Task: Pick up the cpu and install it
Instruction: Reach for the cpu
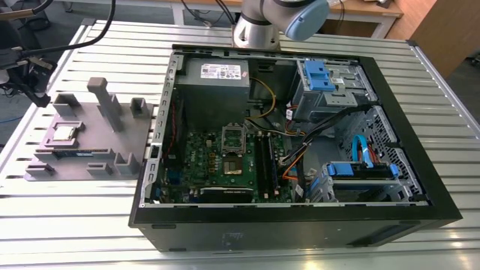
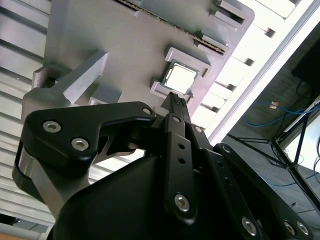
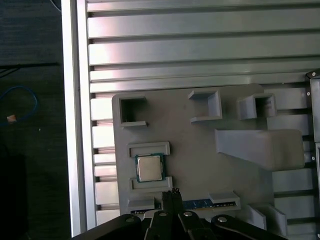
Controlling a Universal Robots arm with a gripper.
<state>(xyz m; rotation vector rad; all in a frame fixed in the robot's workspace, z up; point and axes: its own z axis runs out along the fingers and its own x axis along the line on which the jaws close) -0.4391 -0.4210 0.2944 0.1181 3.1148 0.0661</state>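
While the cpu (image 3: 149, 167) lies flat in its recess on the grey fixture tray (image 3: 200, 145), the gripper (image 3: 172, 191) hangs over the tray near it, not touching it. Its fingertips are pressed together and hold nothing. The tray sits on the slatted table (image 1: 75, 214), at the exterior view's left of the open computer case (image 1: 300, 225).

Arm (image 1: 274, 19) runs off the exterior view's top edge, so I can't see most of it. In the first wrist view the gripper (image 3: 171, 192) covers part of the memory stick (image 3: 200, 204).
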